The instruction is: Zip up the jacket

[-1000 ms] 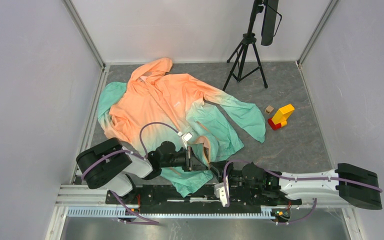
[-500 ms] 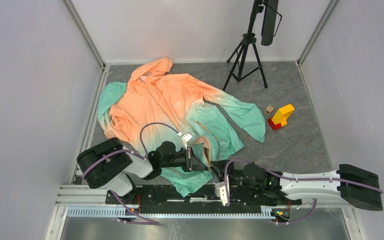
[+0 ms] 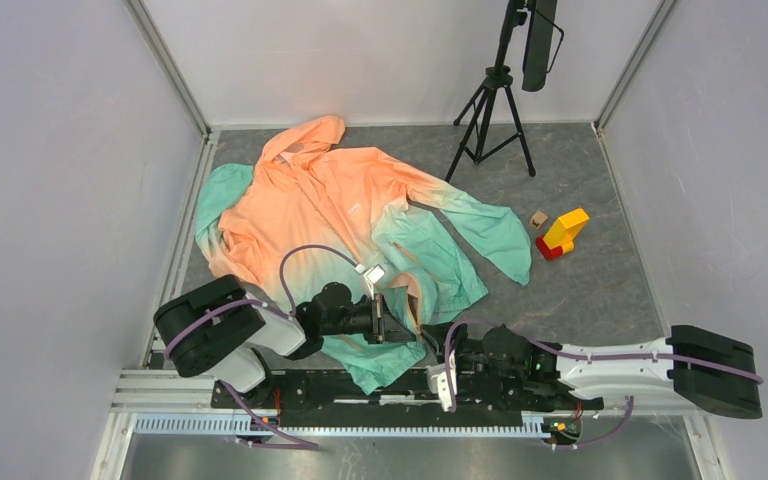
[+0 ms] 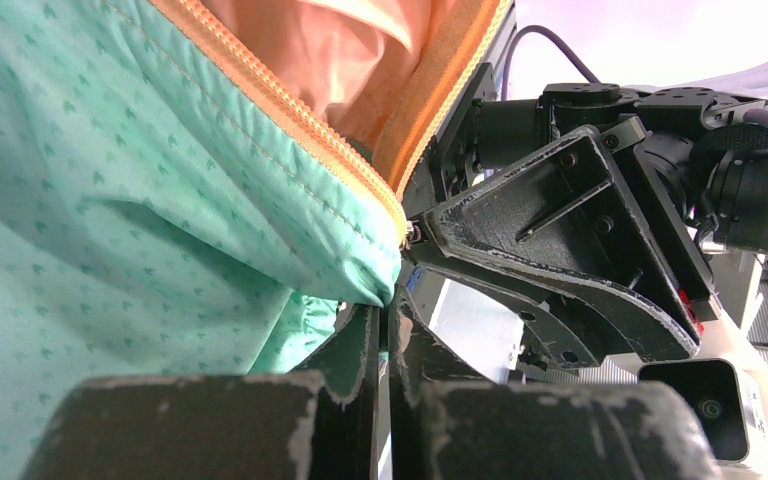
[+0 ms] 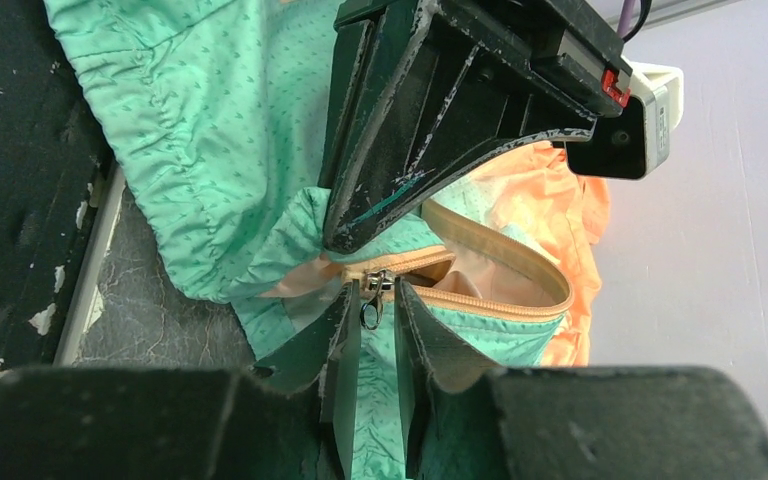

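The jacket (image 3: 340, 210) lies spread on the table, orange at the hood, teal at the hem. My left gripper (image 3: 388, 325) is shut on the teal hem corner beside the orange zipper; in the left wrist view (image 4: 388, 305) the fabric (image 4: 110, 200) is pinched between the tips. My right gripper (image 3: 428, 340) faces it from the right. In the right wrist view (image 5: 374, 300) its fingers stand slightly apart around the metal zipper pull (image 5: 372, 312), which hangs between the tips at the bottom of the open zipper.
A black tripod (image 3: 490, 110) stands at the back right. Yellow and red blocks (image 3: 563, 233) and a small wooden cube (image 3: 537, 218) lie right of the jacket. Grey walls close in both sides. The arms' rail (image 3: 360, 385) runs along the near edge.
The right gripper has closed further. The left arm and the jacket have not visibly moved.
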